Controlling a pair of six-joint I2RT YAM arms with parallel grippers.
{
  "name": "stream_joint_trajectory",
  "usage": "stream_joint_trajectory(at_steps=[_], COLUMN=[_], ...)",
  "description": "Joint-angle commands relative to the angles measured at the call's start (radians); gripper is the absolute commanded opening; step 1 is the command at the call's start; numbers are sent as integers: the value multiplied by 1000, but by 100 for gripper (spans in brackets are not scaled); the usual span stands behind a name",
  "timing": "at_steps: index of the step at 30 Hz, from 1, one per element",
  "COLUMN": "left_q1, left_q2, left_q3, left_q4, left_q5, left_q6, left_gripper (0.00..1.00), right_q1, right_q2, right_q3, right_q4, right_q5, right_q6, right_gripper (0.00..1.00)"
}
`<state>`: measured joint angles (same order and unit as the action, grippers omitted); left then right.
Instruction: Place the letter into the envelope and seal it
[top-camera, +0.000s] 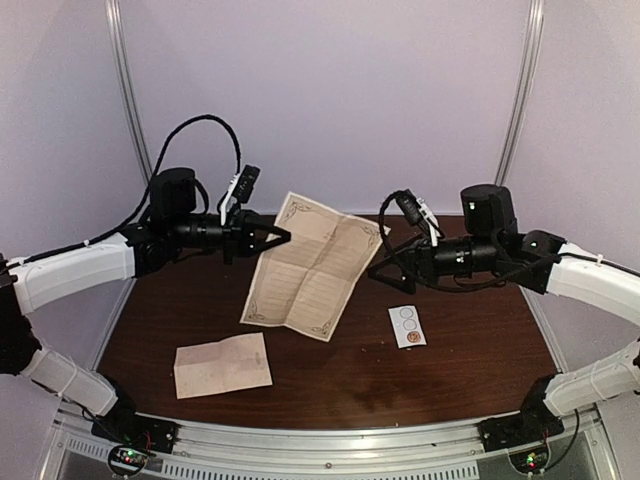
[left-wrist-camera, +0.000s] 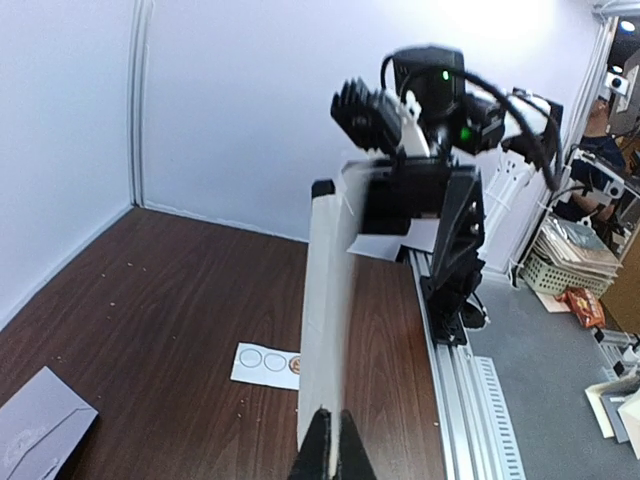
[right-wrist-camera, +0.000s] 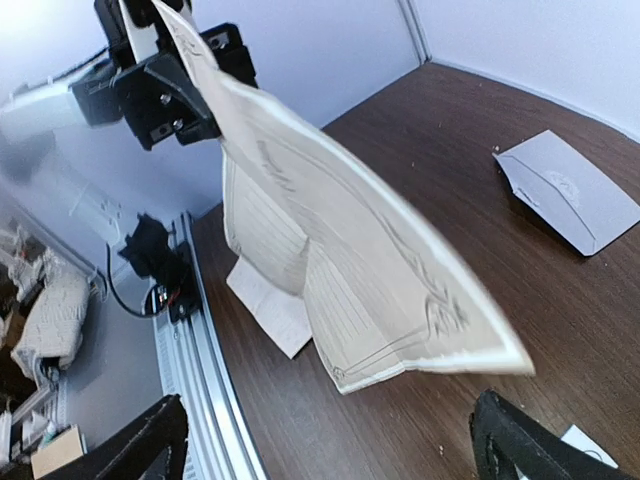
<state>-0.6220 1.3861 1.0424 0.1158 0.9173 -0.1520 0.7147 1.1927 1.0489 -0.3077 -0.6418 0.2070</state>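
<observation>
Letter (top-camera: 305, 265) hanging unfolded above tabletop (top-camera: 470, 350).
Left fingers (top-camera: 272, 238) clenching its edge for carrying; right fingers (top-camera: 385, 268) released; envelope (top-camera: 222, 365) lying ready.

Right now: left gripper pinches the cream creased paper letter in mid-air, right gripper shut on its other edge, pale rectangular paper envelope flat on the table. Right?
No: the right gripper is open, fingers wide apart, not gripping the letter, per the right wrist view. Left gripper does pinch it; envelope lies on the table.

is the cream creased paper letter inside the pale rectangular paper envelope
No, the letter hangs unfolded from the left gripper, apart from the envelope.
</observation>
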Motion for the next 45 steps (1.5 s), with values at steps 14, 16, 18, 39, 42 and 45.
stream_joint_trajectory(at_steps=[14, 16, 18, 39, 42, 45], left_q1=[76, 76, 76, 90, 93, 94], left_q2=[-152, -155, -157, -177, -179, -178], left_q3=[-165, -169, -173, -216, -209, -197], left_q4=[435, 445, 456, 531, 504, 465], left_q5=[6, 3, 6, -19, -28, -34], left_q6=[-283, -289, -297, -335, -316, -292], left_gripper=[0, 0, 0, 0, 0, 0], right_q1=[88, 109, 122, 164, 164, 161], right_q2=[167, 201, 232, 399, 384, 349], right_q3=[-384, -370, -366, -367, -371, -386], right_q4=[1155, 1157, 1173, 1477, 1461, 1439], right_q5=[98, 112, 115, 101, 121, 162], right_q6=[492, 484, 486, 635, 625, 606], right_gripper=[98, 97, 97, 28, 6, 0])
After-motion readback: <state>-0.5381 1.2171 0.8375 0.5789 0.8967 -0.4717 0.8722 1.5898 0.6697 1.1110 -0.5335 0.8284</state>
